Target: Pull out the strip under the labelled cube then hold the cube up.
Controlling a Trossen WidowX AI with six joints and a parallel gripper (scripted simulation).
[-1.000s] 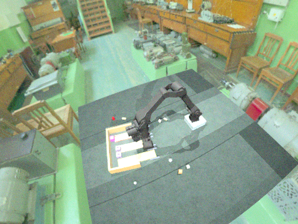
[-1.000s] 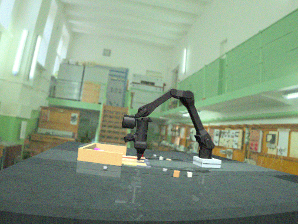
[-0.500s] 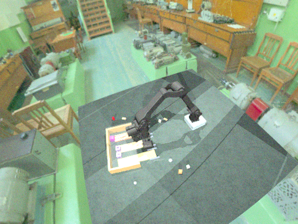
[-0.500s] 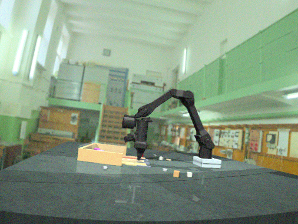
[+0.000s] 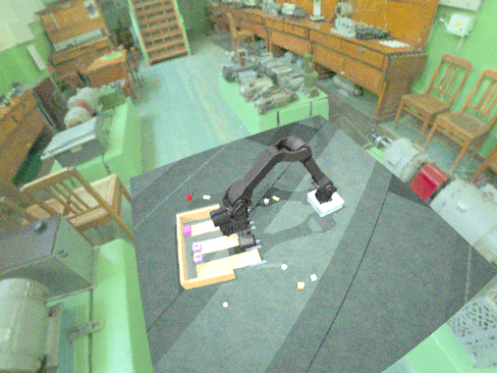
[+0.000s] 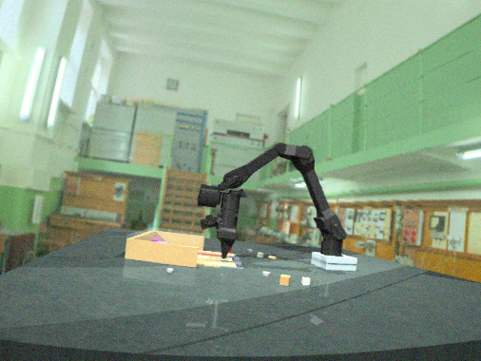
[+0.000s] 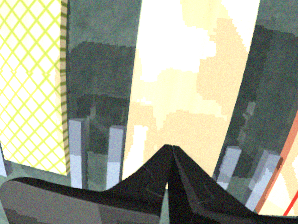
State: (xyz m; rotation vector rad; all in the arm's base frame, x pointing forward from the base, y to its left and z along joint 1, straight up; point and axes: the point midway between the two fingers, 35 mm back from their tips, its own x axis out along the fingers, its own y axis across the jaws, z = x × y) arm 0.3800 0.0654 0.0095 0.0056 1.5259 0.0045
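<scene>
An orange tray (image 5: 183,267) (image 6: 162,254) holds three pale strips side by side. My gripper (image 5: 247,241) (image 6: 224,254) (image 7: 169,151) is shut, its tips pointing down and resting on the near end of the plain cream middle strip (image 5: 218,244) (image 7: 193,43). A purple cube (image 5: 196,246) sits at that strip's far end. A second purple cube (image 5: 198,257) sits right beside it and a magenta cube (image 5: 187,230) lies on the outer strip (image 5: 206,227). I cannot read any label at this size. In the wrist view a yellow cross-hatched strip (image 7: 29,63) lies to the left.
The arm's white base (image 5: 325,203) (image 6: 334,261) stands to the right. Small loose pieces lie on the table: a red ball (image 5: 189,197), an orange cube (image 5: 301,285) (image 6: 284,279) and white cubes (image 5: 313,277) (image 5: 284,267) (image 5: 225,304).
</scene>
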